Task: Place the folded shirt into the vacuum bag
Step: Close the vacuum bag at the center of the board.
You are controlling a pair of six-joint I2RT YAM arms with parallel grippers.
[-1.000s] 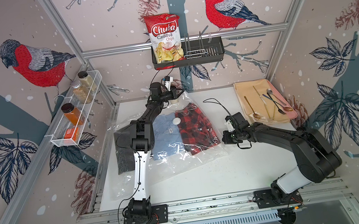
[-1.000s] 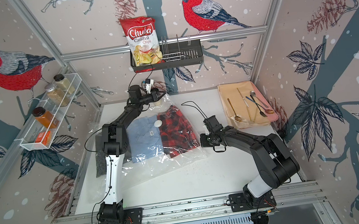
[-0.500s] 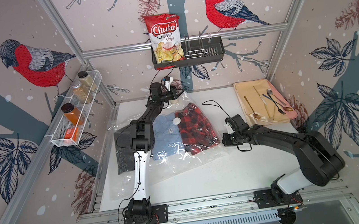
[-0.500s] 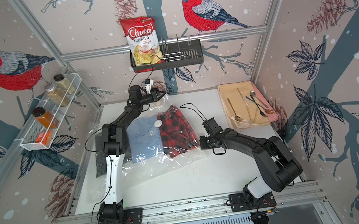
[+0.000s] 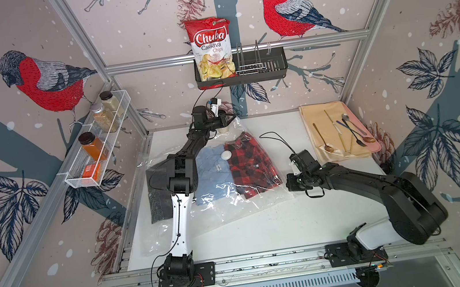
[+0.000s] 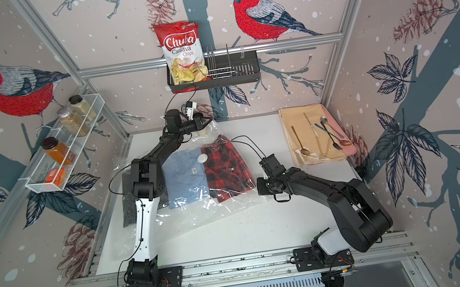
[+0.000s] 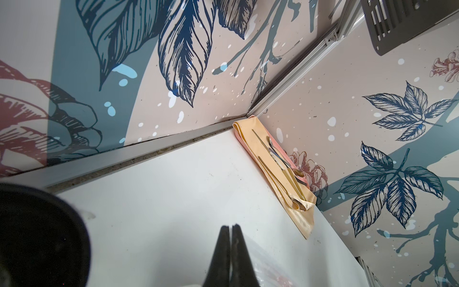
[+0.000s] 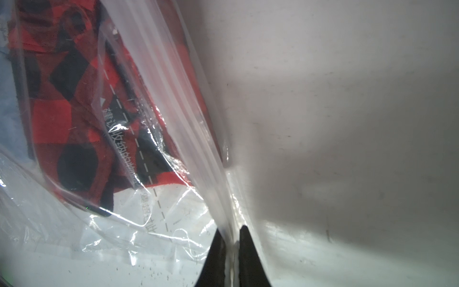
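On vacuum bag (image 5: 231,210) edges, 2 closed grips: left end effector (image 7: 232,227), right end effector (image 8: 232,231).

The red chip bag (image 5: 211,48) is showing "Chuba Cassava Chips"; the vacuum bag (image 8: 149,213) is carrying Chinese print (image 8: 116,129), too blurred to read.

I see a red-and-black checked folded shirt (image 5: 253,168) and a pale blue folded shirt (image 5: 211,172). The crinkly plastic vacuum bag (image 5: 232,213) is clear.
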